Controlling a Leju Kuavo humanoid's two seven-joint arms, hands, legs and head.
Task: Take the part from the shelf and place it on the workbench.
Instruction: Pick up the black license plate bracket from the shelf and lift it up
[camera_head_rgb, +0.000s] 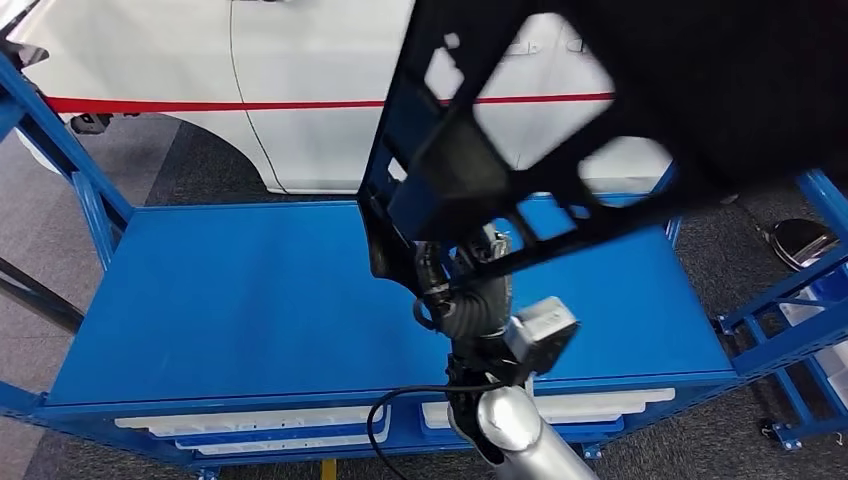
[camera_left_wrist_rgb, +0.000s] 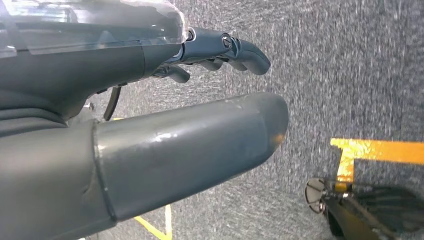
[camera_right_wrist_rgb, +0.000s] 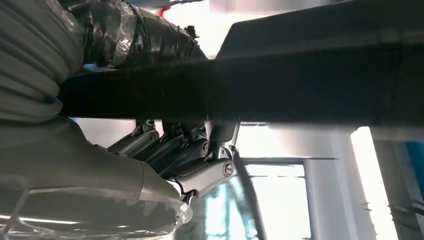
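Note:
A large black plastic part (camera_head_rgb: 560, 110) with several cut-out openings hangs tilted above the blue workbench (camera_head_rgb: 250, 300), close to my head camera. My right hand (camera_head_rgb: 470, 290) grips its lower edge from beneath, over the bench's right half. In the right wrist view the dark fingers (camera_right_wrist_rgb: 185, 155) curl around a black bar of the part (camera_right_wrist_rgb: 300, 85). My left hand (camera_left_wrist_rgb: 150, 110) hangs beside my body over grey carpet, thumb (camera_left_wrist_rgb: 190, 145) and fingers (camera_left_wrist_rgb: 230, 50) apart with nothing between them.
A white car (camera_head_rgb: 300, 90) with a red stripe stands behind the bench. Blue frame posts (camera_head_rgb: 60, 150) rise at the bench's left, and more blue framing (camera_head_rgb: 800, 290) stands at the right. White trays (camera_head_rgb: 250, 425) sit under the benchtop. Yellow floor tape (camera_left_wrist_rgb: 380, 150) marks the carpet.

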